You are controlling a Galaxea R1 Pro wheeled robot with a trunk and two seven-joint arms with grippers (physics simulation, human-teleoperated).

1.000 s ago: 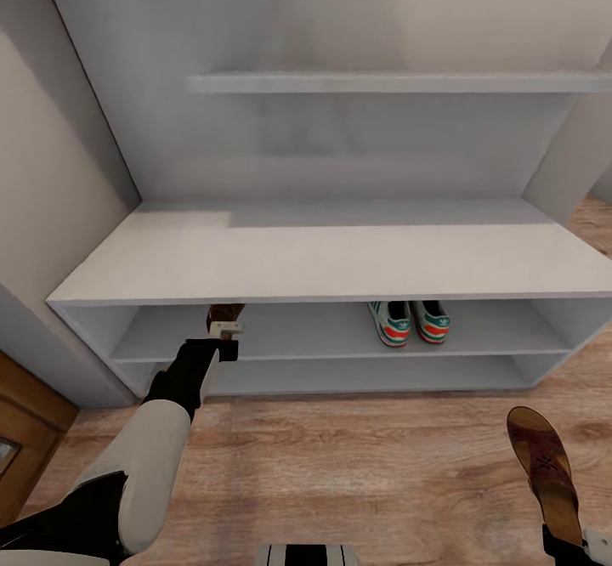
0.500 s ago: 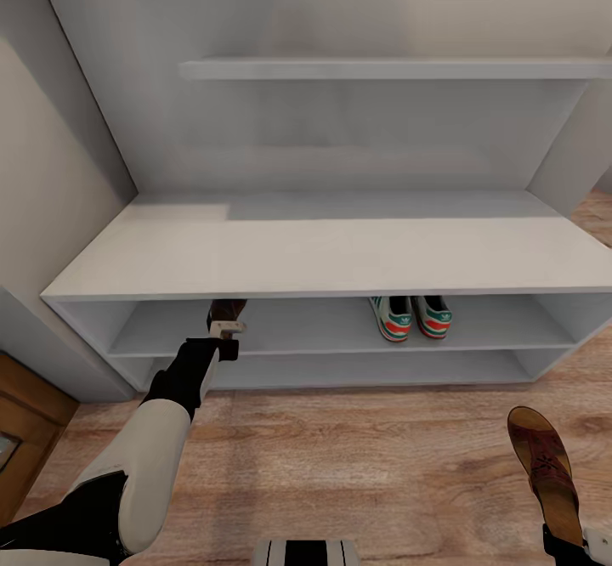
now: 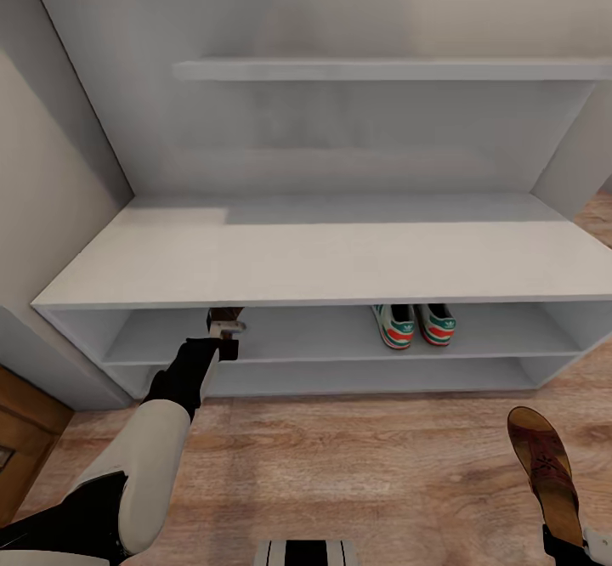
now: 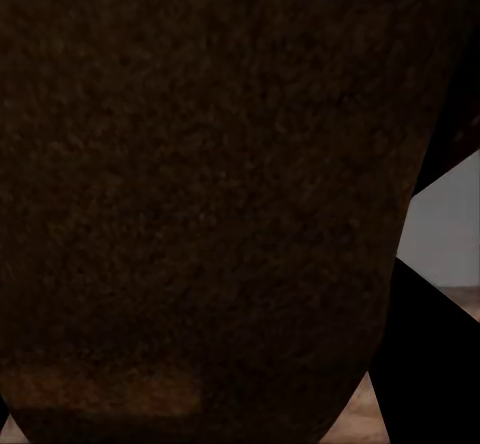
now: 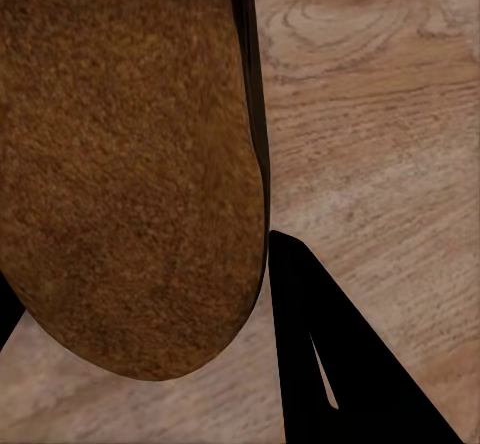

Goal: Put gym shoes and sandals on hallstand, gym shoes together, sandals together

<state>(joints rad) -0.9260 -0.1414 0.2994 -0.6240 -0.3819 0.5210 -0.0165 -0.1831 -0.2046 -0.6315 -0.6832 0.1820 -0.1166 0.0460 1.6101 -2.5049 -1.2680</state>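
Head view: left gripper (image 3: 226, 334), jaws closed on 1 brown sandal (image 3: 224, 316), reaches into the hallstand (image 3: 323, 264) upper low shelf, well left of the 2 gym shoes (image 3: 414, 325), while the right gripper (image 3: 586, 542) clamps the second sandal (image 3: 544, 472), lying lengthwise toward the hallstand over the floor (image 3: 357, 464).

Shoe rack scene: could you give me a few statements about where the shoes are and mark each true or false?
1. The two gym shoes sit side by side on the upper open shelf of the hallstand. True.
2. Both sandals lie on the bench top. False: the bench top is bare.
3. The left gripper reaches into the upper open shelf with a brown sandal. True.
4. The right gripper holds a gym shoe. False: it holds the other sandal over the corridor floor.
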